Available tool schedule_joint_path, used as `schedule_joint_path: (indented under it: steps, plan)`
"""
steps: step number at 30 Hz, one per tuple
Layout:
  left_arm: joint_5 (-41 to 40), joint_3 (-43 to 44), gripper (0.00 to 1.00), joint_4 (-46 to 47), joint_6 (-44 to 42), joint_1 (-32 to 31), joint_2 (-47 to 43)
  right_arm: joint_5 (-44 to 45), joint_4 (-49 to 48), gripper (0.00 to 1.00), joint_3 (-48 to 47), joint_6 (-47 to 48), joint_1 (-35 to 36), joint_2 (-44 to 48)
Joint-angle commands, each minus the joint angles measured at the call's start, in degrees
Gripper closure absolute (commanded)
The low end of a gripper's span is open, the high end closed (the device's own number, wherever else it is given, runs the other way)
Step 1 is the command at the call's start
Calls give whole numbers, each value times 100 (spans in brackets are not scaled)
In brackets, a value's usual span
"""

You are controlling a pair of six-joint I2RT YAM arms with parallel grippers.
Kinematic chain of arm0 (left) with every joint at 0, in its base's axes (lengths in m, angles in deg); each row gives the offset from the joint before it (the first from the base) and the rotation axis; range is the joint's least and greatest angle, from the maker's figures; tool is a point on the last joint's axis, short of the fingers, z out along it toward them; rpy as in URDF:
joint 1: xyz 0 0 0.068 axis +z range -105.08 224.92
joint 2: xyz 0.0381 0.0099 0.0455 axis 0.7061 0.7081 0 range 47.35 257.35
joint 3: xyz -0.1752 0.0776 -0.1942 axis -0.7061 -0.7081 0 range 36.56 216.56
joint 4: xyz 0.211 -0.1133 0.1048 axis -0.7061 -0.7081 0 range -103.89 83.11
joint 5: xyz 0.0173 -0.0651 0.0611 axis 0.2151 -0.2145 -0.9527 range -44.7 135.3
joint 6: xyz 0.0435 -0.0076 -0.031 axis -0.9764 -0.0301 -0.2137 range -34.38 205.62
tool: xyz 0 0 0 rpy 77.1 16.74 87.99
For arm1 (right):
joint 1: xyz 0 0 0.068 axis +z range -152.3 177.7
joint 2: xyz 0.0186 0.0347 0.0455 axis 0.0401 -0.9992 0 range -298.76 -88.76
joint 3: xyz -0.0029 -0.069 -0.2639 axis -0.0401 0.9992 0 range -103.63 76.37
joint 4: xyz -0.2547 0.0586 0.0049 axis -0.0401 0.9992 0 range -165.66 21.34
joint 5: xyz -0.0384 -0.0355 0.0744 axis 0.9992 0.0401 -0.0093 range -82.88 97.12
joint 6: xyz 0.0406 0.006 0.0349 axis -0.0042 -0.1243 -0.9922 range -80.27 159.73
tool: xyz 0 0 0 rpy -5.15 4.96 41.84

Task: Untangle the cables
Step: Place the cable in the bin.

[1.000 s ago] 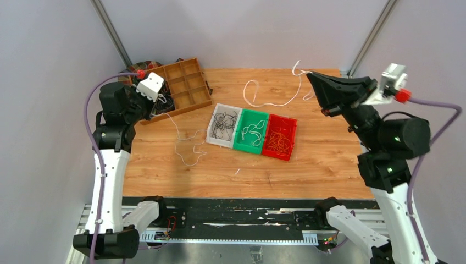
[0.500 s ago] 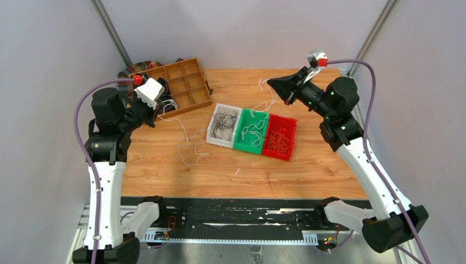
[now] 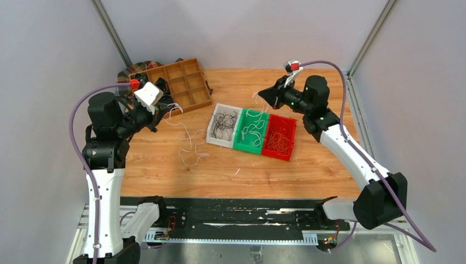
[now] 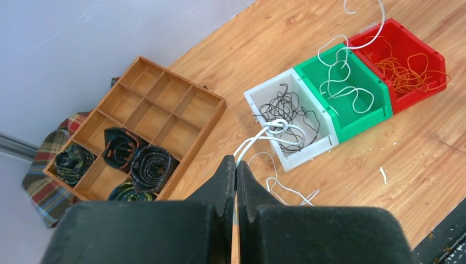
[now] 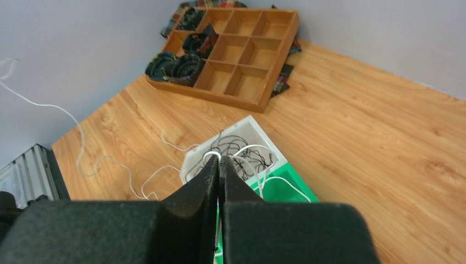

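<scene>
My left gripper (image 3: pixel 160 112) is shut on a thin white cable (image 3: pixel 188 144) that trails in loops over the wood left of the bins. In the left wrist view the gripper (image 4: pixel 235 161) pinches the cable (image 4: pixel 256 141), which runs to a looped knot. My right gripper (image 3: pixel 262 94) is shut on another stretch of white cable (image 3: pixel 257 101) above the green bin (image 3: pixel 245 144). In the right wrist view its tips (image 5: pixel 219 160) hold a white loop (image 5: pixel 245 149). Black cables (image 3: pixel 223 123) lie in the white bin, white ones (image 3: pixel 254 130) in the green, orange ones (image 3: pixel 280 141) in the red bin (image 3: pixel 273 154).
A wooden divided tray (image 3: pixel 201 100) holding dark rolled coils stands at the back left, on a plaid cloth (image 3: pixel 135 68). Metal frame posts (image 3: pixel 112 33) rise at both back corners. The black rail (image 3: pixel 220 212) runs along the near table edge.
My right arm has swung from the back right corner leftwards and down to above the green bin, bringing the white cable with it. My left gripper has shifted slightly right and forward.
</scene>
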Motion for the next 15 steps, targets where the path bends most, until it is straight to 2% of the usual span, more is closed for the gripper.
schedule_joint_path:
  steps: [1,15]
  plan:
    - [226,72,100,14,86,31,-25,164,-73,99,91,345,14,-291]
    - [215,64,100,20,88,28,-8,1185,862,98,-199,1297,670,-1699]
